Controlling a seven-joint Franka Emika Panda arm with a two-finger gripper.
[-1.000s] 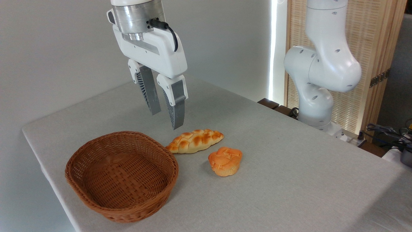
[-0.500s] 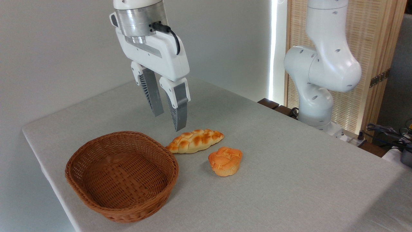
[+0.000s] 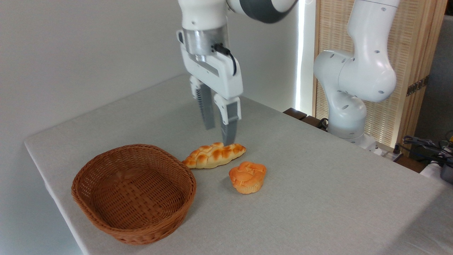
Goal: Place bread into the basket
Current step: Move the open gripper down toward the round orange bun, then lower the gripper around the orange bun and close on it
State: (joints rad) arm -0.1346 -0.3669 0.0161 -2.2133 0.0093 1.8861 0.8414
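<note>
The basket (image 3: pixel 133 193) is sitting empty at the near table (image 3: pixel 318 198) edge; the bread (image 3: pixel 247 177) is resting just right, untouched. Behind, the claw (image 3: pixel 220 135), fully open and empty, is hovering over the braided loaf (image 3: pixel 213 155), risking grabbing the wrong piece.

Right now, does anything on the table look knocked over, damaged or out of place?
Nothing stands out. The basket sits upright and empty, the bread stands on its base to its right, and the braided loaf lies flat behind it. The gripper hangs open above the loaf, holding nothing.
</note>
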